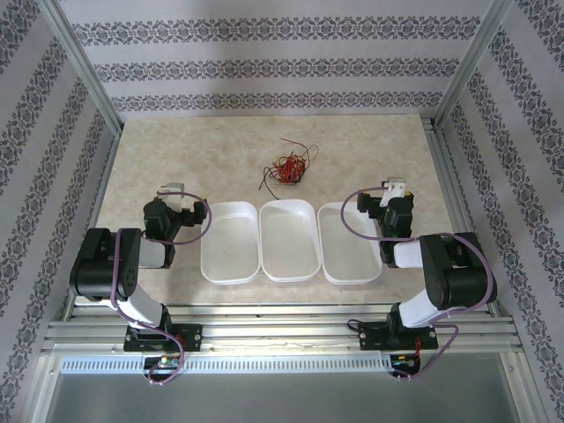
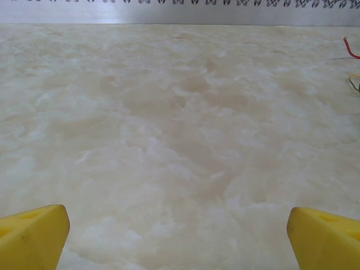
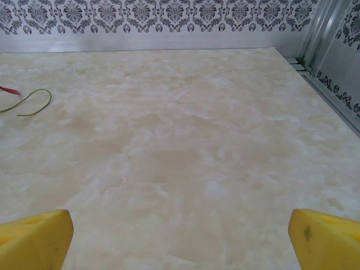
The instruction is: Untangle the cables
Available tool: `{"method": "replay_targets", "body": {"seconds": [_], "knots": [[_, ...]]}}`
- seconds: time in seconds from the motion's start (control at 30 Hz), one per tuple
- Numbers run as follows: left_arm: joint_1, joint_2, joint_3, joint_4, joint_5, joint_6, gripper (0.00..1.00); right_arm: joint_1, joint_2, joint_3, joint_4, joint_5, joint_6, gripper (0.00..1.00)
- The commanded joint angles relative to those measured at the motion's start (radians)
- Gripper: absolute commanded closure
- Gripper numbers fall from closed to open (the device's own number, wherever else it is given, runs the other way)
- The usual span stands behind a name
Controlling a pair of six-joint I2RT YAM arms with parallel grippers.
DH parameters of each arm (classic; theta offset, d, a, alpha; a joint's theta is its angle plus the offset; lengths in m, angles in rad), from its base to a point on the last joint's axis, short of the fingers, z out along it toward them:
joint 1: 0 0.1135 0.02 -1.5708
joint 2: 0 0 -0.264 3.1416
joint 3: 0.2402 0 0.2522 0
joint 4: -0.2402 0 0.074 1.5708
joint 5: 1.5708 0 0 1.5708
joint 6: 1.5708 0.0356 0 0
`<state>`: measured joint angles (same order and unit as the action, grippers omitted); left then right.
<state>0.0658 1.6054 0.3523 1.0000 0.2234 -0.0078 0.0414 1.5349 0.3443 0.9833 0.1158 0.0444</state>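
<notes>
The cables [image 1: 286, 166] lie in one small red, black and pale yellow tangle on the marble-patterned table, beyond the middle tray. My left gripper [image 1: 173, 189] rests low at the left of the trays, open, with bare table between its yellow fingertips [image 2: 31, 236]. A red cable end [image 2: 350, 49] shows at the right edge of the left wrist view. My right gripper [image 1: 395, 187] sits to the right of the trays, also open and holding nothing. Its yellow fingertips [image 3: 326, 236] frame bare table, and a yellow-green strand [image 3: 34, 104] lies far to the left.
Three empty white trays [image 1: 231, 205] [image 1: 289, 203] [image 1: 351, 207] stand side by side between the two arms, just in front of the tangle. Patterned walls and metal frame posts [image 1: 458, 79] close in the table at the back and sides.
</notes>
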Motion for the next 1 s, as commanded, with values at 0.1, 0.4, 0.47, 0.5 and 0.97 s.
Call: {"method": "replay_targets", "body": {"seconds": [0.1,0.4,0.47,0.5,0.97], "knots": [[0.002,-0.015,0.011,-0.008,-0.017,-0.011,0.01,-0.005,0.002,-0.007,0.010,0.017,-0.005,0.02],[0.005,-0.190,0.018,-0.162,-0.044,-0.023,0.01,-0.005,-0.051,-0.007,-0.013,0.065,0.010,0.02],[0.005,-0.257,0.037,-0.242,-0.066,-0.029,0.01,-0.002,-0.061,-0.010,-0.016,0.072,0.008,0.02],[0.005,-0.293,0.040,-0.259,-0.079,-0.034,0.01,0.000,-0.083,-0.007,-0.047,0.085,0.008,0.02],[-0.014,-0.441,0.315,-0.567,0.020,-0.361,0.01,0.002,-0.430,0.168,-0.612,0.272,0.131,0.02]]}}
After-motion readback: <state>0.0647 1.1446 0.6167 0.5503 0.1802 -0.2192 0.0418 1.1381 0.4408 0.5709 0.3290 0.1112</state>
